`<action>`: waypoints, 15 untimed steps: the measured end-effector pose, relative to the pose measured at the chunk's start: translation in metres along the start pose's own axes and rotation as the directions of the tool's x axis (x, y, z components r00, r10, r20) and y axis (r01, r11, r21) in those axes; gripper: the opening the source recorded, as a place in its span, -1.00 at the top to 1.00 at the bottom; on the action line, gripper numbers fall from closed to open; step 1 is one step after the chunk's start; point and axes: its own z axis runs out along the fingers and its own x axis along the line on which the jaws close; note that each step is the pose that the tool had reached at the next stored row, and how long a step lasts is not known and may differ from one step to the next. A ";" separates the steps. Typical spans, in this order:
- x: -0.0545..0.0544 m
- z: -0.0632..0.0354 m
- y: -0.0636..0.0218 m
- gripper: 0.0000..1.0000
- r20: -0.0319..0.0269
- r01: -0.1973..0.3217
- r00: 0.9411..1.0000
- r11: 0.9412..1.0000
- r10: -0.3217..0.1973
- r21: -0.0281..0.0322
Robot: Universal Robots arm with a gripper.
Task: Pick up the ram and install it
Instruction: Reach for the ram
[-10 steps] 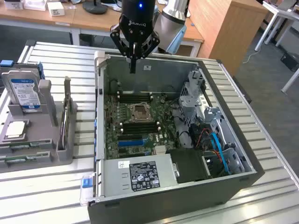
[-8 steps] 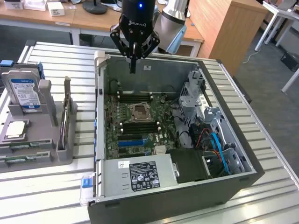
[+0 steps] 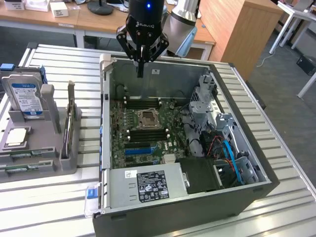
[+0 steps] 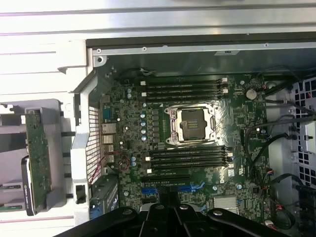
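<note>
Your hand (image 3: 140,69) hangs shut, empty, over the open case (image 3: 173,79), Robotiq lettering upright. Ram (image 3: 22,154) lies in grey holder (image 3: 69,163); power-supply sticker (image 3: 152,186) unreadable.

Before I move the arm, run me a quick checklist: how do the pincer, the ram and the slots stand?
1. Pincer holding the ram: not ok; shut, empty, over the open case.
2. Ram reachable: ok; lying in the grey holder beside the case.
3. Memory slots free: ok; no sticks seated.
4. Case side open: ok.
5. Slot latches open: cannot tell.
</note>
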 end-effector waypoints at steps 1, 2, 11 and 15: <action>0.000 0.0000 0.0000 0.79 0.000 0.000 1.000 1.000 0.000 0.000; 0.000 0.0000 0.0000 0.79 0.000 0.000 1.000 1.000 0.000 0.000; 0.016 0.0000 -0.0012 0.79 0.000 0.000 1.000 1.000 0.000 0.000; 0.026 0.0004 -0.0019 0.79 0.000 0.000 1.000 1.000 0.000 0.000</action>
